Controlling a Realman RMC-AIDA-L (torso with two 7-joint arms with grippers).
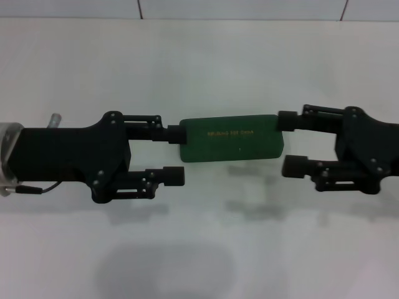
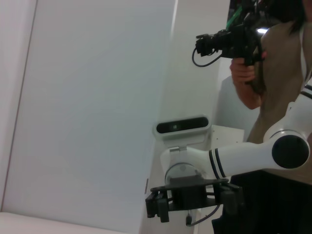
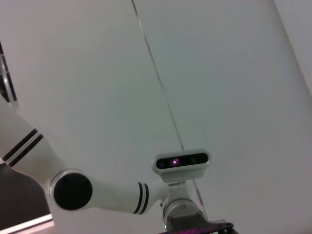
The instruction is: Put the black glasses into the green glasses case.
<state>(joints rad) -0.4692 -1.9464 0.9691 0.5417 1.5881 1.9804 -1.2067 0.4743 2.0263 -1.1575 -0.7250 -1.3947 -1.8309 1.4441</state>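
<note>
Now, closed green glasses case [image 1: 229,137] flat mid-table [image 1: 199,68], lid up. Left pincer [image 1: 175,156] spread wide at one end, upper fingertip [image 1: 176,134] high above the case; right pincer [image 1: 291,143] likewise wide at the other end. Black glasses nowhere visible.

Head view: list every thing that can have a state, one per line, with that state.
green glasses case: shut, lid up, lying flat on the white table below the two pincers.
left pincer: open, one fingertip high above the case's left end, the other nearer the camera and clear of it.
right pincer: open, one fingertip high above the case's right end, the other clear of it.
black glasses: not visible in any view.
</note>
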